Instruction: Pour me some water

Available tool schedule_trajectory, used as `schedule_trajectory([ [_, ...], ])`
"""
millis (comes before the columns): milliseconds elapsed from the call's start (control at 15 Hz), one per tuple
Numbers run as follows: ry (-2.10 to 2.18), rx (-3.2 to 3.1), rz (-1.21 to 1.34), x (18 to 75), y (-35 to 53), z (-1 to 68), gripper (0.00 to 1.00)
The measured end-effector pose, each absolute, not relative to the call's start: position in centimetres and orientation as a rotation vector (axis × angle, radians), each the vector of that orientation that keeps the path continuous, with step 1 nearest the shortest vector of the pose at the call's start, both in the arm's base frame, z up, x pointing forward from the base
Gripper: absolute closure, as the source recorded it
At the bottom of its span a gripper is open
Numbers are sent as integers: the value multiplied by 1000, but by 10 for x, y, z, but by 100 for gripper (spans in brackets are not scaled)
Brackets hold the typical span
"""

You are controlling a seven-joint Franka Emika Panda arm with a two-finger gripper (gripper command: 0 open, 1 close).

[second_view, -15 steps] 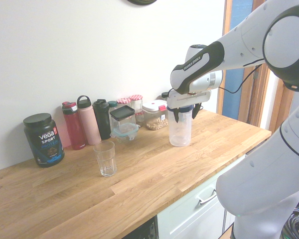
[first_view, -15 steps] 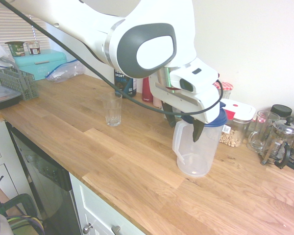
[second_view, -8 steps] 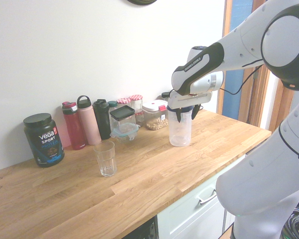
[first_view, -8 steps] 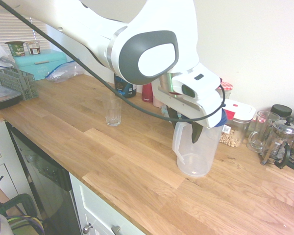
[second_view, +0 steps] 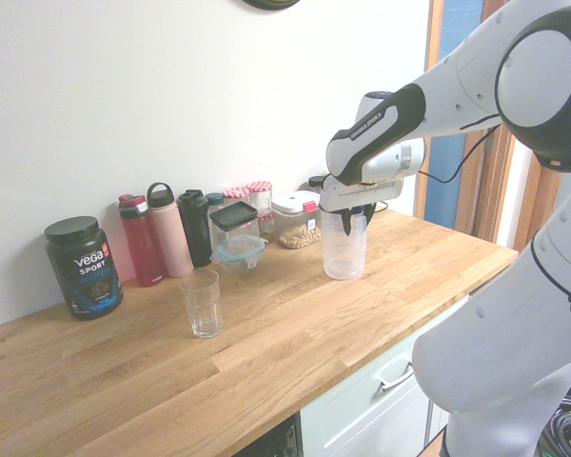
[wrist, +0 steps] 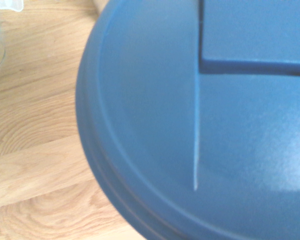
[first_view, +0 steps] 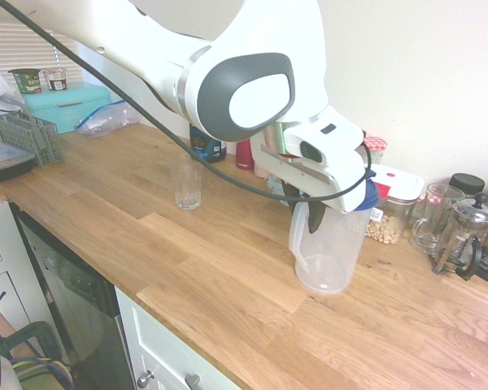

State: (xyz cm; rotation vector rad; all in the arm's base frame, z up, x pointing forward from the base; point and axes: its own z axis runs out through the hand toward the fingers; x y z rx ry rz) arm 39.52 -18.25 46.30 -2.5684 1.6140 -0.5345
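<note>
My counter is pale oak planks under a plain cream wall. White cabinet fronts sit beneath its front edge beside a dark appliance door. A wooden doorframe stands past the counter's end, daylight behind it.

Clear jug w/ blue lid on a light oak-grain counter, clear glass, white arm w/ grey joint caps, black tub w/ white print, red, pink & black bottles, teal box, white wall.
</note>
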Motion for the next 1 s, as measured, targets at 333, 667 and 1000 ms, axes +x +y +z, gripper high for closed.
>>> schedule_trajectory([
  [333, 1607, -2575, -536, 396, -181, 463, 100],
  [667, 1540, -2616, -549, 386, -180, 480, 100],
  [1000, 1173, -2834, -545, 351, -135, 563, 100],
])
